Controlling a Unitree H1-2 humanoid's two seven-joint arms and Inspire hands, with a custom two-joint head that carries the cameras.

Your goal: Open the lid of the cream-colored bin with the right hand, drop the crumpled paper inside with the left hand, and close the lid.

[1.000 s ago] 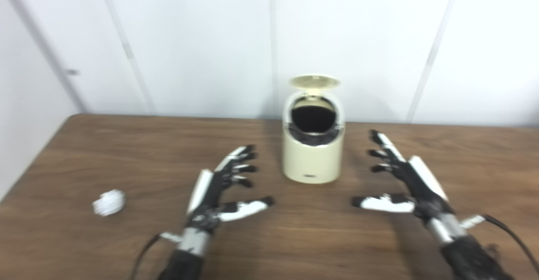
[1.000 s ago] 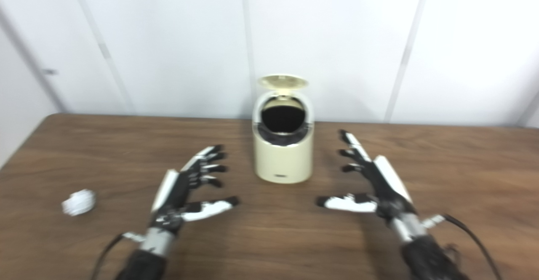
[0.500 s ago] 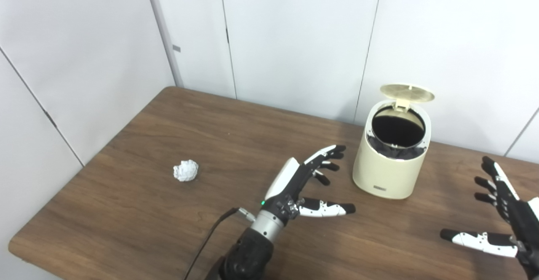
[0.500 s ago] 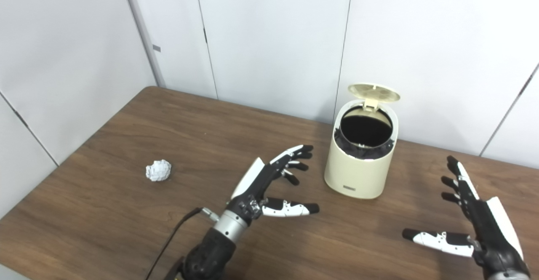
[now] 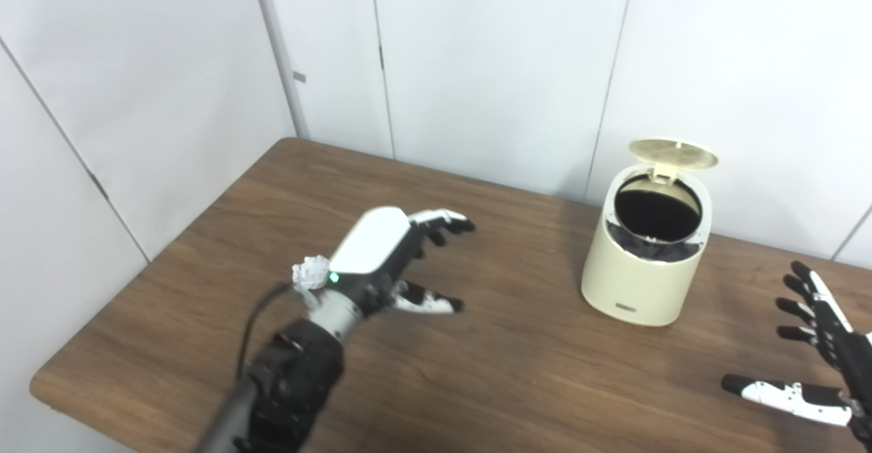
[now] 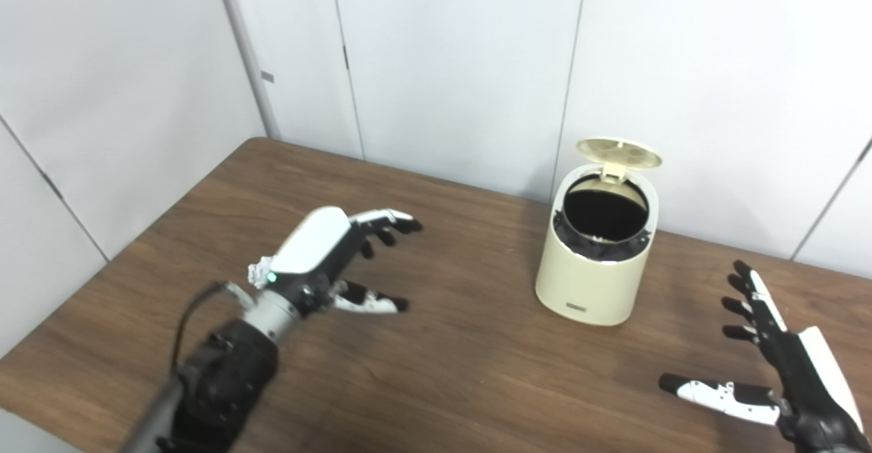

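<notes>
- Left hand (image 5: 385, 255): fingers spread, holding nothing, raised above the wooden table (image 5: 518, 371). The crumpled paper ball (image 5: 310, 274) lies partly hidden behind its wrist.
- Right hand (image 6: 783, 364): fingers apart, empty, well clear of the cream-colored bin (image 6: 596, 262).
- Lid (image 6: 618, 152): upright; opening exposed.
- Risk: with the paper partly occluded, a misjudged descent could knock it toward the near table edge.
- Risk: a loose grasp could drop it short of the bin.
</notes>
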